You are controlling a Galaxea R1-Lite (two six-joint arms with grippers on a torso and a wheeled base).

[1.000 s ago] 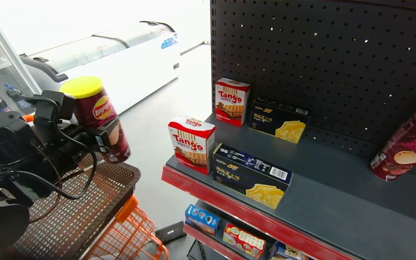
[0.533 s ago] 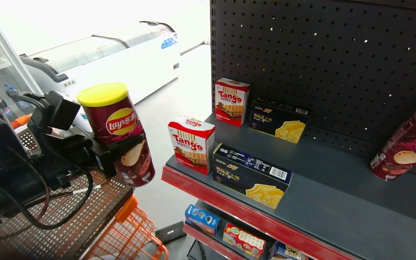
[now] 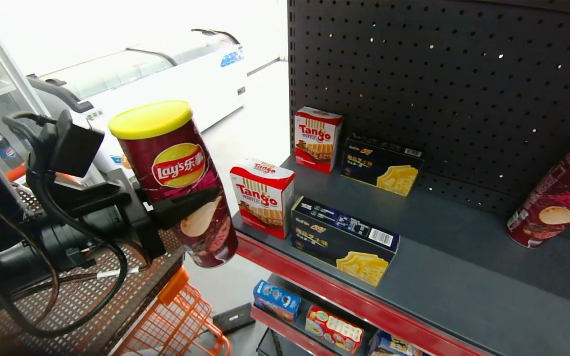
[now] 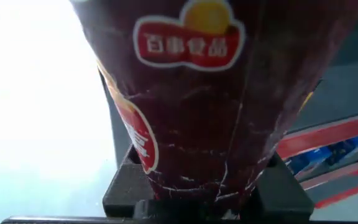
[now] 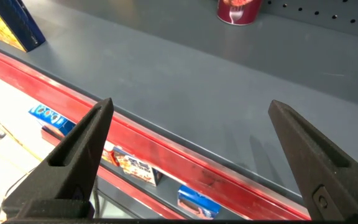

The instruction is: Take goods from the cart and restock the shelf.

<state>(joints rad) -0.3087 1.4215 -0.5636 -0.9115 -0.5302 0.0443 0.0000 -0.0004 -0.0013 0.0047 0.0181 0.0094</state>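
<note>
My left gripper (image 3: 168,207) is shut on a maroon chips can (image 3: 173,173) with a yellow lid. It holds the can nearly upright in the air, above the orange cart basket (image 3: 117,291) and just left of the shelf's red front edge (image 3: 314,287). In the left wrist view the can (image 4: 210,106) rises out of the left gripper (image 4: 204,196). My right gripper (image 5: 191,155) is open over the grey shelf board (image 5: 185,81), with nothing between its fingers. A second chips can (image 3: 557,198) stands in front of the pegboard at the shelf's right and shows again as the can (image 5: 238,9) in the right wrist view.
Two red-and-white wafer boxes (image 3: 262,195) (image 3: 317,138) and two dark blue biscuit boxes (image 3: 344,240) (image 3: 381,165) stand on the shelf's left part. The grey board (image 3: 453,257) between them and the second can is bare. Small packs (image 3: 277,299) fill the lower shelf. A white freezer (image 3: 166,84) stands behind.
My left arm has carried the can a little up and to the right, closer to the shelf's front edge. The goods on the shelf have not moved.
</note>
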